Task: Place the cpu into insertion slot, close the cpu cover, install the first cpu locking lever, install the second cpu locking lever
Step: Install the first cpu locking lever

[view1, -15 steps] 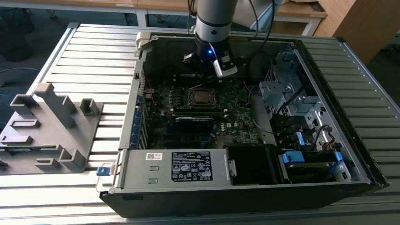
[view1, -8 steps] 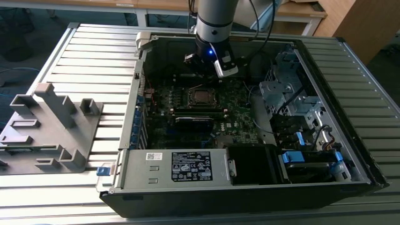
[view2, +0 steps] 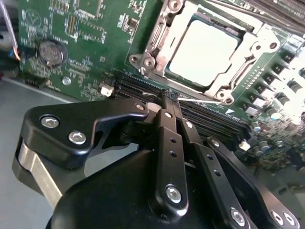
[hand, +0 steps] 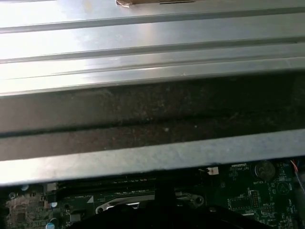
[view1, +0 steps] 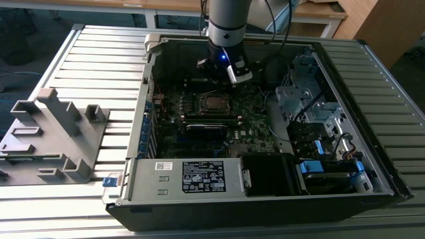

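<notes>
Ribbed metal table [view1: 99, 55], open computer case [view1: 252, 214]. Gripper [view2: 167, 95] is pinched closed over the memory slots [view2: 140, 87], and just beyond, the cpu [view2: 202, 50] sits framed by the cpu cover [view2: 159, 40].

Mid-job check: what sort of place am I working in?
Probably a robotics lab or workshop bench: an open black desktop computer case lies on a ribbed silver metal table, a grey moulded fixture beside it, wooden desks behind.
</notes>
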{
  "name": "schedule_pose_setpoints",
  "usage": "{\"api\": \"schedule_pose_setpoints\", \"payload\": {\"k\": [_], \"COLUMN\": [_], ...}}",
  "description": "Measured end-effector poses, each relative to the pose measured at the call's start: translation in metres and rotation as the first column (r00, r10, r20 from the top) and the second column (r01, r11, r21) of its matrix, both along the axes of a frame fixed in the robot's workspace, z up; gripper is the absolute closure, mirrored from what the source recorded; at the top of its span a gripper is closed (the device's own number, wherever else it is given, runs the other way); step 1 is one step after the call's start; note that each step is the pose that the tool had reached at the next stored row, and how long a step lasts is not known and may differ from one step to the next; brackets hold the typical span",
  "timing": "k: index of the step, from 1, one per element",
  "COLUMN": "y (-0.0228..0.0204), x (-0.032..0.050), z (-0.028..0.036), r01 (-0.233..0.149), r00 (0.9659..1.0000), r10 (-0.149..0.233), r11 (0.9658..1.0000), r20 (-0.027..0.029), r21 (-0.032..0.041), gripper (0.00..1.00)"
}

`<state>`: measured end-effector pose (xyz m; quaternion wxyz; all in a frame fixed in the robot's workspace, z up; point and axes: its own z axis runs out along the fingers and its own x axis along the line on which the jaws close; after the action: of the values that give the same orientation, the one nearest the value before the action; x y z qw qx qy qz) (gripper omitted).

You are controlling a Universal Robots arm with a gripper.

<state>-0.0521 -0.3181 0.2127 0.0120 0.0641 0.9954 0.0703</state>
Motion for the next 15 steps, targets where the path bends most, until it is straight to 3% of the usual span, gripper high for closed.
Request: {"api": "schedule_pose_setpoints", "payload": {"k": [4,15], "y": [0.0001,0.0023], "x": [-0.0001,-0.0046], "z": [-0.0009,-0.0015], "r01": [0.063,0.13], "r00": [0.998,0.9916], "r10": [-0.063,-0.13], "r11": [0.998,0.9916], "r20": [0.0,0.0], "r21": [-0.0002,-0.0001], "gripper": [0.89,0.89]}}
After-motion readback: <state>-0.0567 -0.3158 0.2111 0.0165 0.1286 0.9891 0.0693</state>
